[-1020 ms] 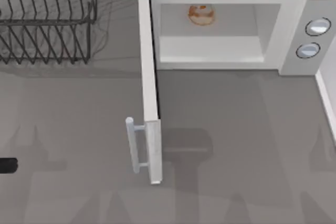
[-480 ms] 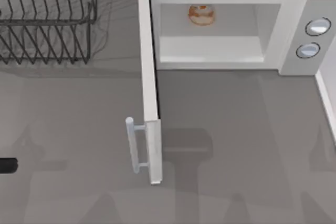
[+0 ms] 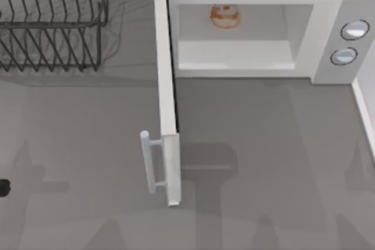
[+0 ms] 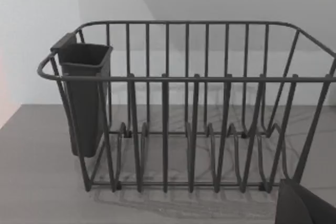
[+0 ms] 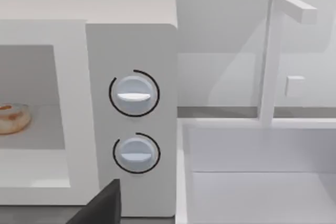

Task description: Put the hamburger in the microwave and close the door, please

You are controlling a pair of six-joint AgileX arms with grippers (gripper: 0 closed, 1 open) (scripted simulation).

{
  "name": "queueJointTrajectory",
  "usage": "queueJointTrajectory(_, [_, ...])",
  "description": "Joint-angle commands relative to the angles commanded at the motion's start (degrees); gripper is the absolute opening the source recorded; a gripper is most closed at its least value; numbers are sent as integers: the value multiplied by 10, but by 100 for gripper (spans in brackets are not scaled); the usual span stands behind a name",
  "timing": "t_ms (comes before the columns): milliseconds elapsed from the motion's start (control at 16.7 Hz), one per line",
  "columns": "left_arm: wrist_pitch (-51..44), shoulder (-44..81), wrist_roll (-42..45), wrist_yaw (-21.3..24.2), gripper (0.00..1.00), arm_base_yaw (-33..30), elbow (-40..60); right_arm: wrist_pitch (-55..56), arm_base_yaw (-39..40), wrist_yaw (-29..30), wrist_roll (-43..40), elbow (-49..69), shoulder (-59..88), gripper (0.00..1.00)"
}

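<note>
Grey tabletop spreads across the near part of the top view. At its left edge, a small black piece of the left arm pokes in; whether its hand is open or closed cannot be told. In the left wrist view a dark corner of the left gripper sits at the frame's edge, and in the right wrist view a dark wedge of the right gripper appears low down; its hand state cannot be told either.

Farther in, the door stands wide open, swung out toward the near side at a right angle to the microwave, with its bar handle on the left face near the free end.

Beyond that, the pale cavity lies open. The hamburger rests inside, toward the back and left of centre. Two round knobs sit on the panel at the right.

At the far left stands a dark wire dish rack, with a dark cup hung on one end.
</note>
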Motion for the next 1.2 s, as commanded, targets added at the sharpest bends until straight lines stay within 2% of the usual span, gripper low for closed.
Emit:
queueJointTrajectory(180, [-22,-18,0,61,0,63,6,0,0,0,0,0,0,100])
queueJointTrajectory(360, [-36,-29,-1,99,0,103,9,0,0,0,0,0,0,100])
queueJointTrajectory(780, [-39,-28,0,111,0,116,11,0,0,0,0,0,0,100])
queueJointTrajectory(1200, [-74,-23,0,255,0,259,46,0,0,0,0,0,0,100])
